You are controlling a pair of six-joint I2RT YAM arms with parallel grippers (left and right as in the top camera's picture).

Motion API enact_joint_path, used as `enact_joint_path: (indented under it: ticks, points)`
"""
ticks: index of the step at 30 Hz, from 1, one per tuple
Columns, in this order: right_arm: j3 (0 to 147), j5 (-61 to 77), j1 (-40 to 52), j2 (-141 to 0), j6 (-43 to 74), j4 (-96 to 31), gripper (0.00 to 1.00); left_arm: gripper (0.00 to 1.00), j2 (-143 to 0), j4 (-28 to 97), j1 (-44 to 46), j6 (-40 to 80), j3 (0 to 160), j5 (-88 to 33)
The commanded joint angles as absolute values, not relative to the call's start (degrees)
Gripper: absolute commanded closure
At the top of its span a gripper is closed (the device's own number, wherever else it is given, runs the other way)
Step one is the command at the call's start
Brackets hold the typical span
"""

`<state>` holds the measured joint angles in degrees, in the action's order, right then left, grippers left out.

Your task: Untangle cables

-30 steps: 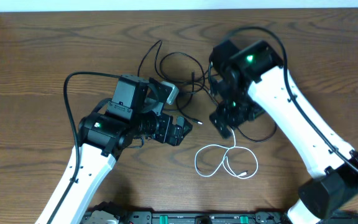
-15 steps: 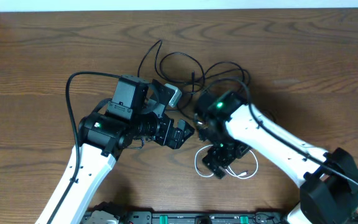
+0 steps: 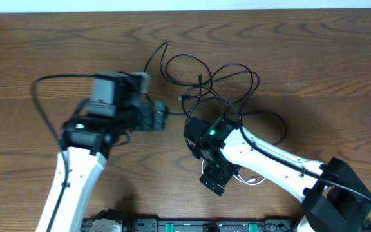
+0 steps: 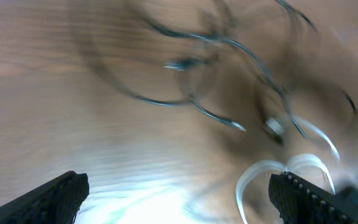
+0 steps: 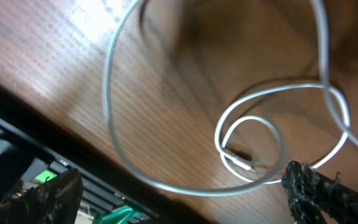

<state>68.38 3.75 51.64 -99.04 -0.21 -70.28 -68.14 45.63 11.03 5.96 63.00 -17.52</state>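
Thin black cords (image 3: 227,74) lie in tangled loops at the table's far middle. In the left wrist view they show blurred (image 4: 185,65). A thin white cord (image 3: 255,180) lies near the front edge, mostly hidden under my right gripper (image 3: 212,182). In the right wrist view its loops (image 5: 247,143) and a plug end lie on the wood ahead of my right gripper (image 5: 185,202), which is open and empty just above them. My left gripper (image 3: 158,119) hangs left of the tangle. It is open and empty (image 4: 179,199).
A black rail with green parts (image 3: 192,225) runs along the table's front edge, close under the right gripper, and shows in the right wrist view (image 5: 17,155). The right arm's own thicker black wire (image 3: 272,119) curves beside the tangle. A pale wall (image 3: 185,5) bounds the far side.
My right gripper has swung from the black tangle down and left to the white cord at the front edge. My left arm has pulled back to the left, away from the cords.
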Motion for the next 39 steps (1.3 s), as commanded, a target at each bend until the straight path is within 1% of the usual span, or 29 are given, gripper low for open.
enact_joint_path:
  ticks: [1,4,7,10,15,18,21,26,28,29,30,31,33,34,35,36,37,39]
  points:
    - [68.12,0.21,51.75,-98.41,0.75,-69.8,0.01,0.02,-66.41,46.26,-0.05,11.75,63.79,-15.79]
    - [68.07,-1.89,51.75,-98.41,0.73,-69.63,0.01,0.02,-66.48,47.53,-9.28,11.53,63.77,-21.19]
    - [67.05,-5.63,51.75,-98.41,0.78,-67.7,0.01,0.02,-66.5,48.69,-17.76,8.51,63.77,-28.29]
    - [65.23,-9.58,51.75,-98.41,0.75,-64.86,0.01,0.02,-66.48,50.09,-22.11,5.91,63.77,-32.01]
    - [60.45,-12.14,51.75,-98.41,0.75,-59.81,0.01,0.02,-66.48,51.9,-23.7,3.16,63.77,-32.21]
    - [56.27,-12.1,51.59,-98.43,0.8,-53.34,0.01,0.02,-66.48,52.51,-23.7,2.57,63.77,-32.34]
    - [54.3,-12.08,51.59,-98.43,0.86,-49.47,0.01,0.02,-66.48,53.17,-23.7,1.91,63.77,-32.6]
    - [53.43,-12.1,50.92,-98.43,5.23,-45.93,0.02,0.02,-66.48,54.08,-23.7,0.78,63.77,-32.6]
    - [53.41,-12.12,50.37,-98.43,8.25,-45.12,0.12,0.02,-66.48,54.26,-23.7,0.6,63.77,-32.6]
    - [53.41,-12.12,50.15,-98.43,10.02,-44.75,0.22,0.02,-66.48,54.37,-23.7,0.6,63.77,-32.62]
    - [53.39,-12.12,49.82,-98.43,12.53,-44.34,0.3,0.02,-66.48,54.43,-23.7,0.6,63.77,-32.6]
    - [53.39,-12.12,49.52,-98.43,14.79,-44.07,0.34,0.02,-66.48,54.48,-23.7,0.6,63.77,-32.62]
    - [53.36,-12.12,48.88,-98.43,19.77,-43.59,0.49,0.02,-66.48,54.63,-23.7,0.6,63.77,-32.6]
    - [53.34,-12.1,48.6,-98.43,22.28,-43.31,0.54,0.02,-66.48,54.76,-23.7,0.6,63.77,-32.6]
    - [53.28,-12.1,48.34,-98.43,24.29,-43.05,0.59,0.02,-66.48,54.85,-23.7,0.6,63.77,-32.6]
    - [53.21,-12.12,48.18,-98.43,25.52,-42.83,0.61,0.02,-66.48,55.0,-23.7,0.38,63.77,-32.62]
    - [53.15,-12.12,47.99,-98.43,26.55,-42.7,0.66,0.02,-66.48,55.09,-23.7,0.16,63.77,-32.62]
    - [53.12,-12.12,47.86,-98.43,28.05,-42.63,0.72,0.02,-66.48,55.24,-23.7,-0.1,63.77,-32.6]
